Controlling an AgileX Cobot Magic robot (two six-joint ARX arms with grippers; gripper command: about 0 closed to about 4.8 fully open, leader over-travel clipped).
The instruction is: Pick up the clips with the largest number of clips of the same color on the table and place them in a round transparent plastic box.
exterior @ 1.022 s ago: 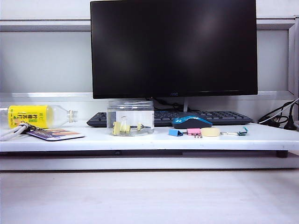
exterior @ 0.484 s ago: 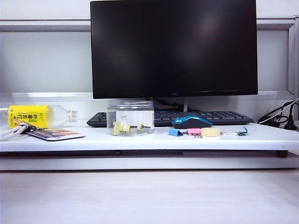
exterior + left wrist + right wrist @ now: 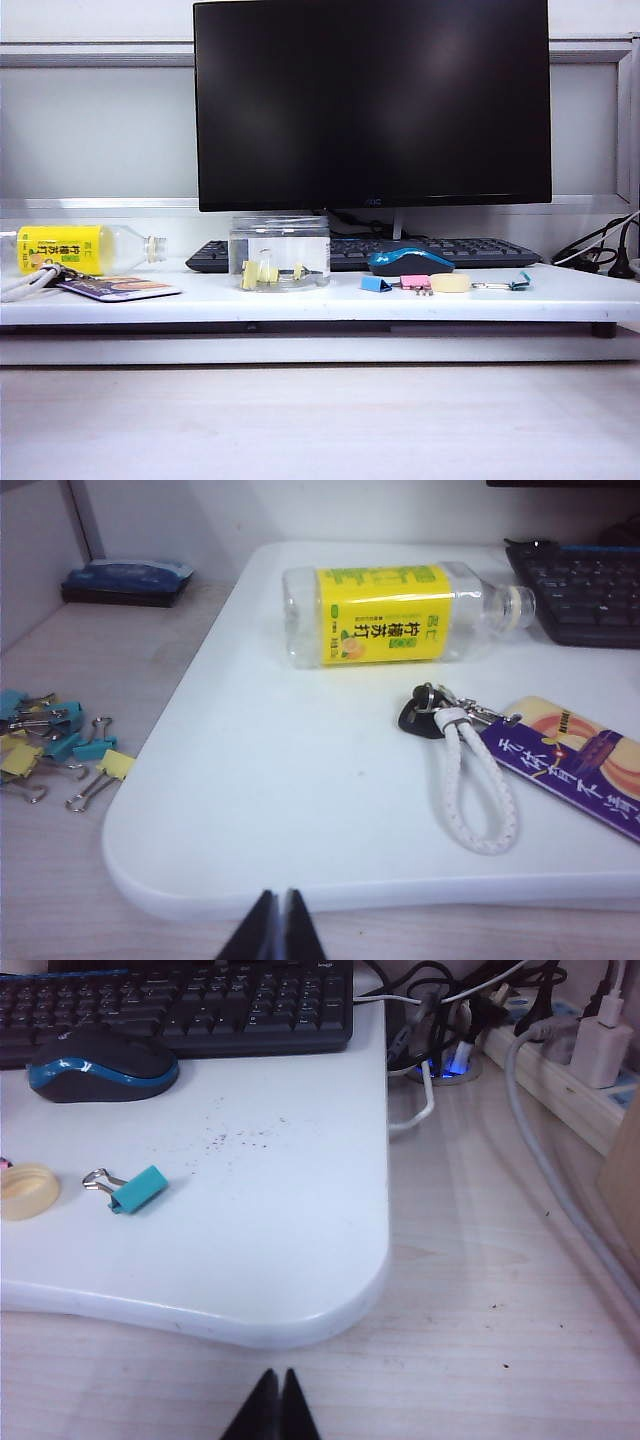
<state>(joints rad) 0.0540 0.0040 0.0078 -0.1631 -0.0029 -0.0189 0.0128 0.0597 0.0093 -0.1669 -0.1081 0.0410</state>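
At the far left of the white desk board [image 3: 300,300] a clear bottle with a yellow label [image 3: 75,248] lies on its side, with a key ring and card [image 3: 110,287] just in front of it. The left gripper [image 3: 278,925] hangs off the near left edge of the board, its fingers nearly closed. Right of the bottle, in front of the monitor [image 3: 372,100], stands the round transparent plastic box [image 3: 279,252], and the pale-yellow clips [image 3: 262,272] lie inside it on its floor; I count about three through the wall, though the exact number is hard to read. Further right, near the mouse [image 3: 410,261], a blue clip [image 3: 376,284], a pink clip [image 3: 415,283], a pale round lid [image 3: 450,283] and a teal clip [image 3: 518,282] remain on the board. The right gripper [image 3: 272,1405] sits off the near right corner, pinched tight and empty. No yellow clip shows loose on the board, so the task looks finished, both arms parked clear.
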